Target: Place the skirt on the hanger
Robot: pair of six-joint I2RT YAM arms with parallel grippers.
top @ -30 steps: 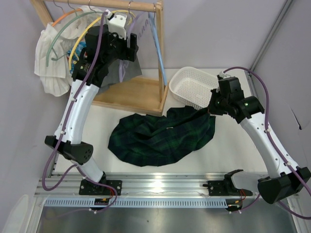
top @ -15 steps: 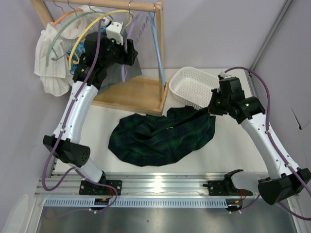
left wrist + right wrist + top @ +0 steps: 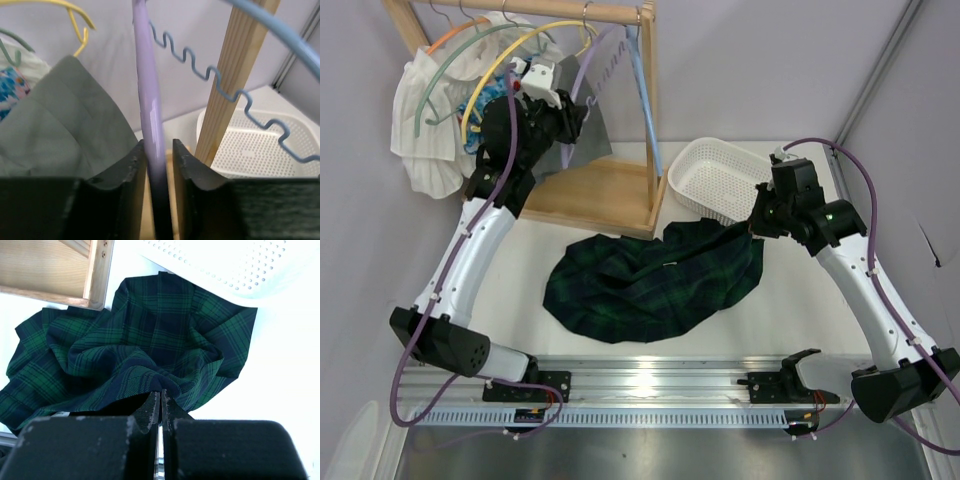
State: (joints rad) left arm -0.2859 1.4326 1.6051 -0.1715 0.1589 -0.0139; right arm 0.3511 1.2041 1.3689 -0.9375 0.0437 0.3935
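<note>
The plaid skirt (image 3: pixel 640 285) lies crumpled on the white table in front of the rack. My right gripper (image 3: pixel 752 228) is shut on a raised fold at its right edge; in the right wrist view the fingertips (image 3: pixel 160 396) pinch the dark green and navy cloth of the skirt (image 3: pixel 150 340). The lavender hanger (image 3: pixel 588 70) hangs on the wooden rail. My left gripper (image 3: pixel 582 100) is up at it. In the left wrist view the hanger's smooth arm (image 3: pixel 150 100) runs down between the jaws of the left gripper (image 3: pixel 159 147), pressed to the left one, a sliver from the right.
A wooden rack (image 3: pixel 610 190) stands at the back left with a yellow hanger (image 3: pixel 510 50), a light blue wavy hanger (image 3: pixel 280 30), a grey garment (image 3: pixel 60 120) and a white ruffled garment (image 3: pixel 420 120). A white perforated basket (image 3: pixel 718 178) sits behind the skirt.
My left arm has stayed at about the same height near the rail, and its jaws have narrowed around the lavender hanger's arm. The right arm and the skirt have not moved.
</note>
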